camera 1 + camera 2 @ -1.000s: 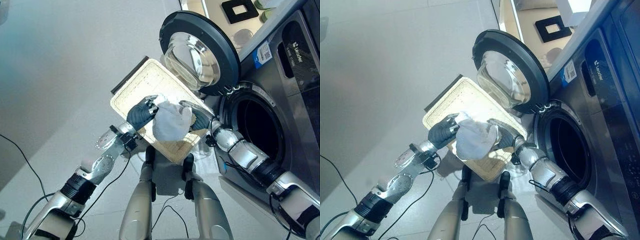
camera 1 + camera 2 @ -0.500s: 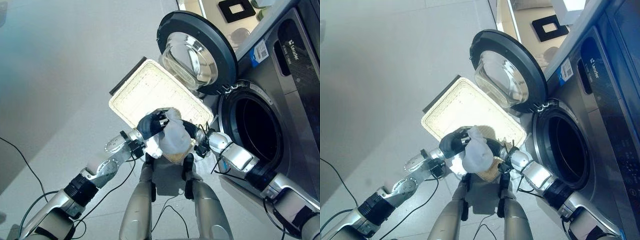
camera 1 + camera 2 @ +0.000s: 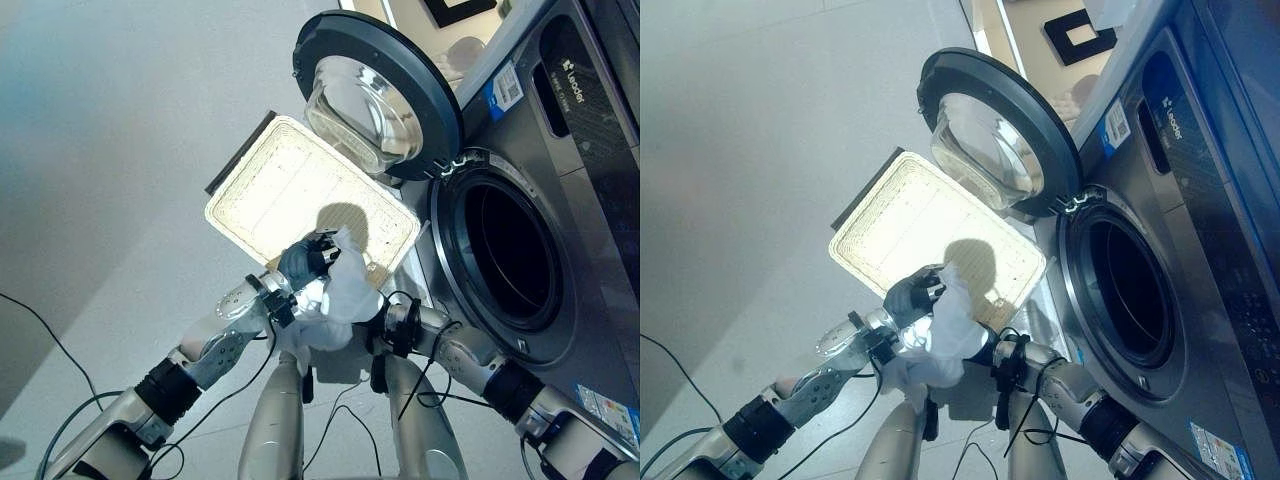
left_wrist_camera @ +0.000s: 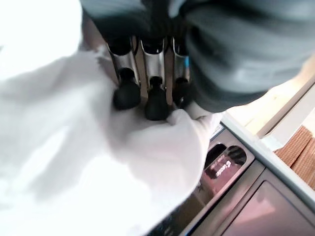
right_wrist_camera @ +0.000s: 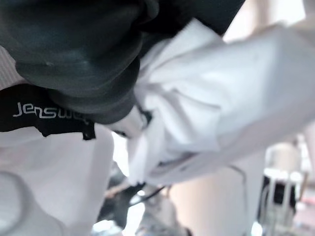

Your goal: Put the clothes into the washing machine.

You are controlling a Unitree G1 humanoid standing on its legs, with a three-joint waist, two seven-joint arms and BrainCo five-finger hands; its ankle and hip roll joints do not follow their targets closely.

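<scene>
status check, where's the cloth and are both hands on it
Left hand shut on white cloth, above basket. Right hand behind the cloth, fingers hidden. Washer door open, drum mouth unobstructed.

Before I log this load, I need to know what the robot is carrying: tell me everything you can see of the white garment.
The white garment is a soft, crumpled bundle of plain white cloth, bunched so its type cannot be told. It is held up off the floor between both hands, above the near edge of the flat cream basket, left of the washing machine's open drum. The left hand has its dark-tipped fingers curled into the folds; the right hand is mostly wrapped in cloth.
</scene>
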